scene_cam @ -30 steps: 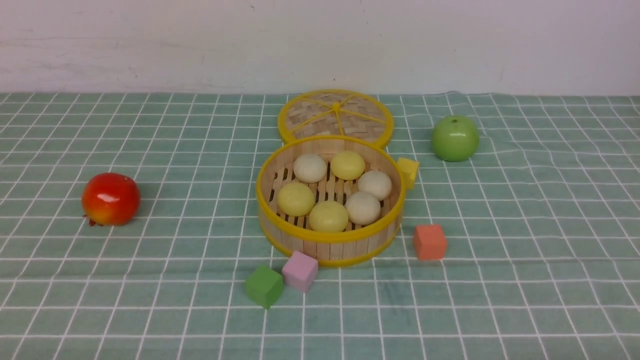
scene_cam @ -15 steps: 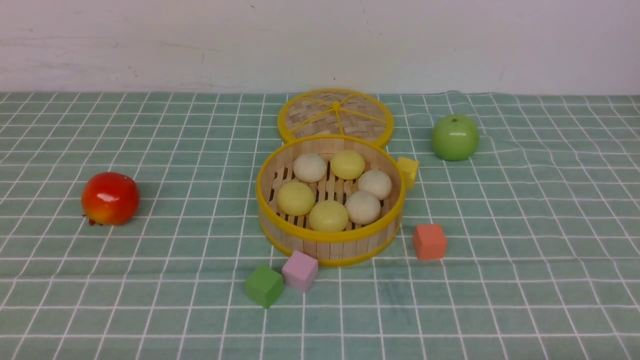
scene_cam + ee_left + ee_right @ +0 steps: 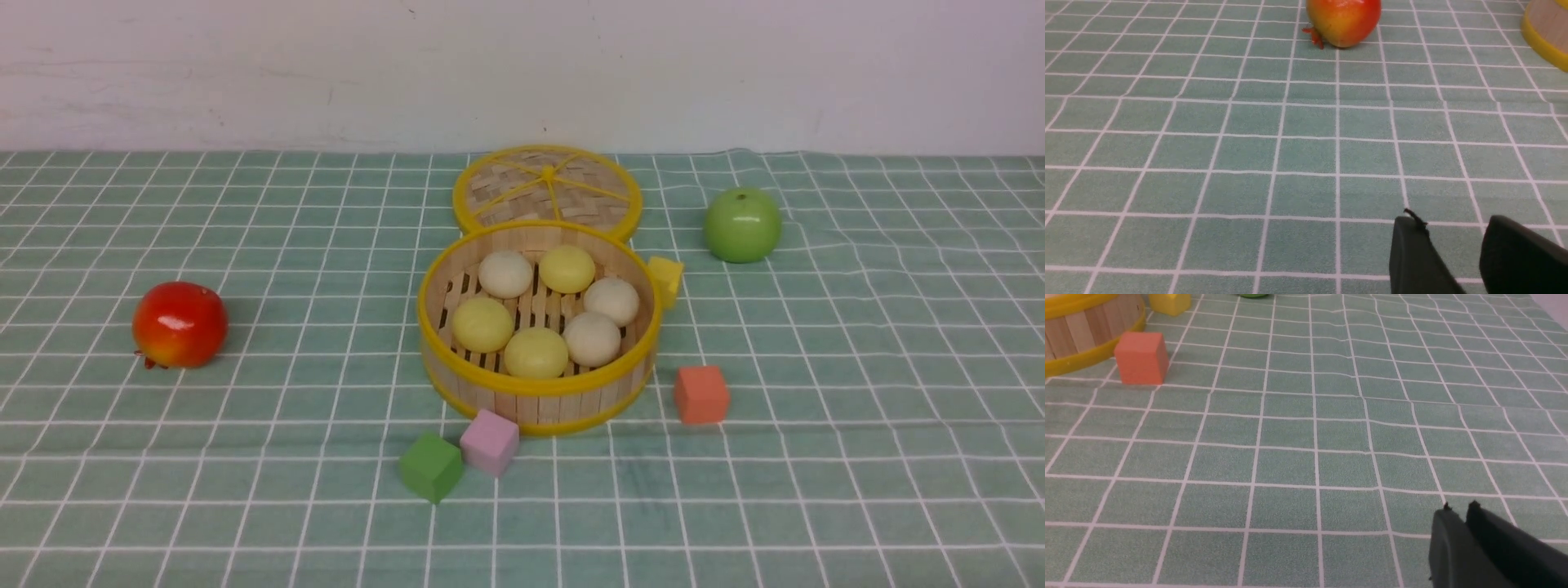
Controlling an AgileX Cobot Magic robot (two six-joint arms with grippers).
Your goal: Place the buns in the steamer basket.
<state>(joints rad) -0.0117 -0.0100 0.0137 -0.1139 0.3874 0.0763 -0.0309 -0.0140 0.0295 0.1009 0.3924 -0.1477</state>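
All six buns [image 3: 535, 314], three pale yellow and three off-white, sit inside the steamer basket [image 3: 539, 396] at the centre of the green checked tablecloth [image 3: 857, 408], its woven lid [image 3: 547, 188] lying flat just behind. The left gripper [image 3: 1453, 228] hovers over bare cloth with a narrow gap between its fingers, holding nothing; the right gripper [image 3: 1458, 512] has its fingers pressed together, likewise empty.
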